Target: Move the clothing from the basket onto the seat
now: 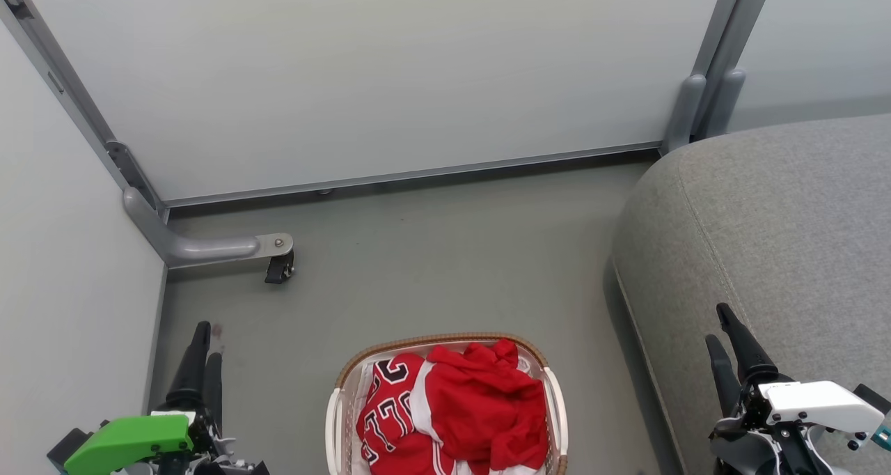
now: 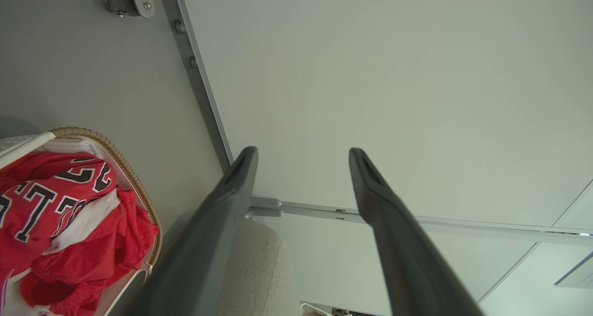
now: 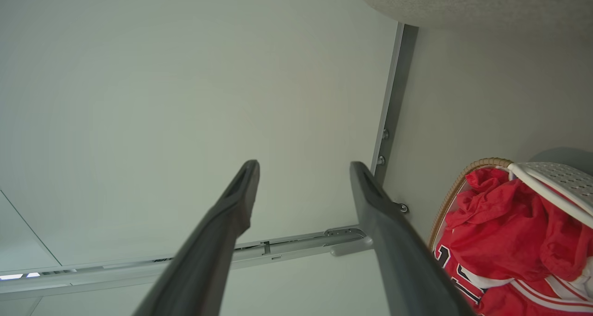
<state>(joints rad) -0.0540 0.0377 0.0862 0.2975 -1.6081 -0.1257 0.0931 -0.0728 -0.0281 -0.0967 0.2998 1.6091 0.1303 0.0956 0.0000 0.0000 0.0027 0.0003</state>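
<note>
The basket (image 1: 445, 338) stands on the floor at the bottom middle of the head view, its brown woven rim around a white liner. The clothing lies heaped inside it: a red jersey (image 1: 386, 405) with black-and-white lettering on the left, and a plain red garment (image 1: 487, 398) on the right. The grey seat (image 1: 779, 217) fills the right side. My left gripper (image 1: 207, 349) hangs open to the basket's left, holding nothing, and its wrist view shows the jersey (image 2: 41, 200) at lower left. My right gripper (image 1: 717, 325) is open over the seat's front edge, to the right of the basket.
White partition panels in grey frames close off the back and the left. A grey foot with a black caster (image 1: 278, 266) sticks out from the left corner. Bare grey floor (image 1: 431, 252) lies between the basket, the panels and the seat.
</note>
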